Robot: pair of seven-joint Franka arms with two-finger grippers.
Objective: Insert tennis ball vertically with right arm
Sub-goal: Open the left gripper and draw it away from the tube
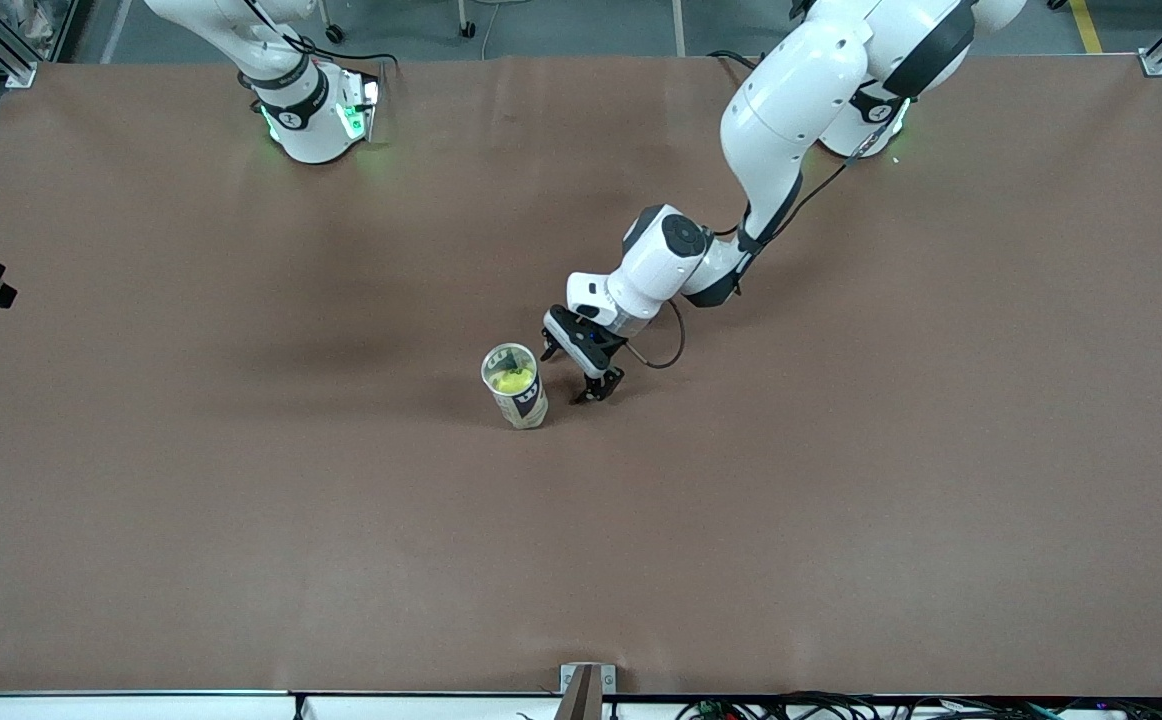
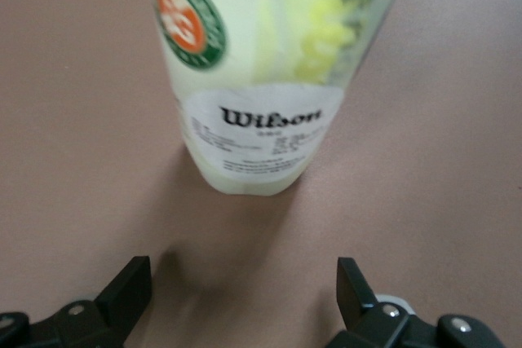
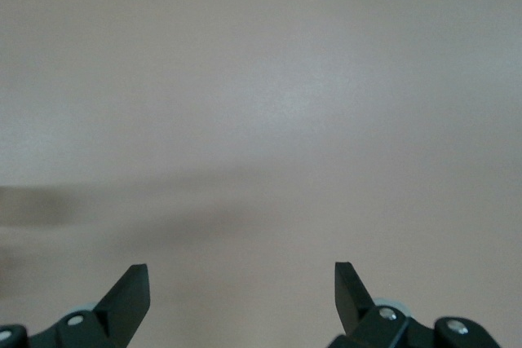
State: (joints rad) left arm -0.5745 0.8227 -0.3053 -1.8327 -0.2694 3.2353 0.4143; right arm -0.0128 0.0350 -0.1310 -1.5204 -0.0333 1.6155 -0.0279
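- The left gripper [image 1: 577, 373] is sitting low over the brown table [image 1: 841, 520], its jaws spread wide and grasping nothing.
- Just beside it, toward the right arm's end, a clear tennis ball can [image 1: 515, 385] is standing upright; in the left wrist view the can [image 2: 265, 79] is facing the spread fingers [image 2: 128, 291], apart from them.
- A yellow tennis ball [image 1: 511, 381] is already lying inside the can, so the task is looking finished or close to it.
- The right gripper [image 3: 242, 283] is released too, looking down on bare table [image 3: 261, 103]; in the front view only the right arm [image 1: 291, 95] near its base and its fingertips at the left edge are showing, and it seems to be waiting.
- Risk: the can is light and tall, and the left fingers are just beside its foot. A sideways drift or a careless lift could clip it, tipping it and rolling the ball out.
- A stray closing of those jaws could also shove the can.
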